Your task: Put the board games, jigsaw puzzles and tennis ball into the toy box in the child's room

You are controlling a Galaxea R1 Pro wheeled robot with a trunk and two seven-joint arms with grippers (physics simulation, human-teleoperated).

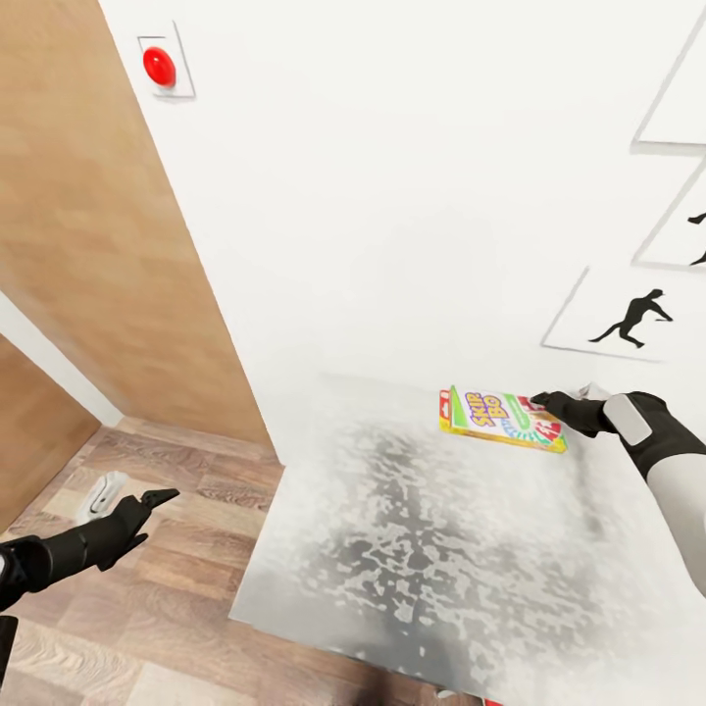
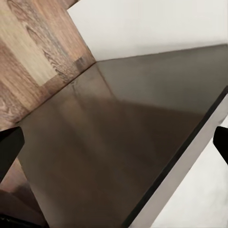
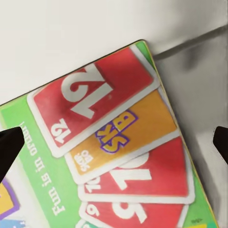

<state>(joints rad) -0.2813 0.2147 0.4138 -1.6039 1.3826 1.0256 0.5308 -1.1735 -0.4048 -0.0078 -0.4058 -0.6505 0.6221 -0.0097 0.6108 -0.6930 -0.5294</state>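
- Right now my right gripper (image 1: pixel 537 400) is at the edge of the SKIP BO game (image 1: pixel 501 419), which lies flat on the bed (image 1: pixel 412 529) near the wall.
- Its fingers (image 3: pixel 10 147) are spread apart over the box, not squeezing it.
- My left gripper (image 1: pixel 157 498) hangs over the floor, open and holding nothing.
- So I think almost all the tidying is left.

So the count here: one board game, the SKIP BO box (image 1: pixel 502 419), lying on one mottled grey-white bed (image 1: pixel 392 549), plus two black grippers, the left one (image 1: pixel 157 500) and the right one (image 1: pixel 537 399). On the wall I get one red button (image 1: pixel 159 66) and three white picture panels (image 1: pixel 613 319), and that's the lot.
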